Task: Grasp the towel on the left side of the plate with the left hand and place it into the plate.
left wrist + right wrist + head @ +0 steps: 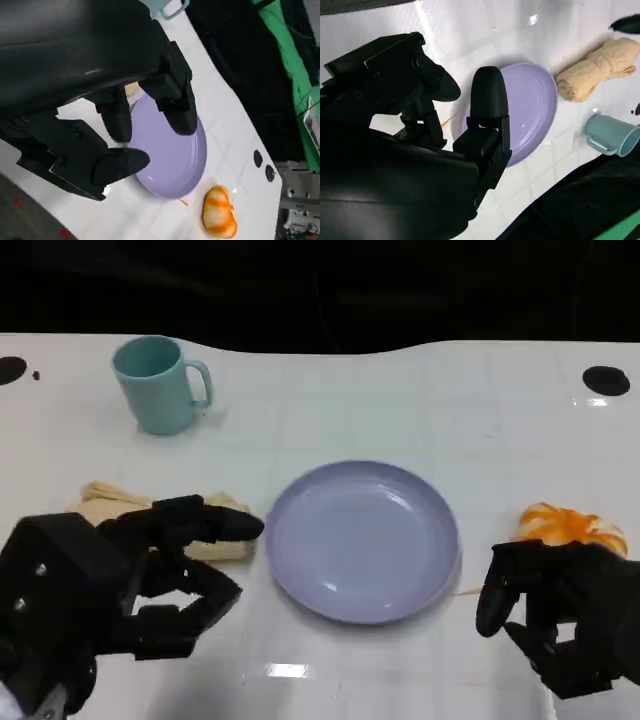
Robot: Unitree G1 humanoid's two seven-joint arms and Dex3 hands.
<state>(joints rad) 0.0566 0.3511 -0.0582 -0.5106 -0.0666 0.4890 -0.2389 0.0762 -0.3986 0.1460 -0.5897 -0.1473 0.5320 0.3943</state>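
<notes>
Nearest, the left hand hovers with fingers spread and empty above the rolled towel, which lies on the counter just left of the plate. It should lower squarely, gather the roll's middle, then lift.

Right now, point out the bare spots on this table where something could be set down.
The plate itself holds nothing. Bare table lies between the mug and the plate's far rim, and beyond the plate toward the far right. It is crowded at the left, where the left hand hovers by the towel, and at the right, where the right hand sits near the orange object.
</notes>
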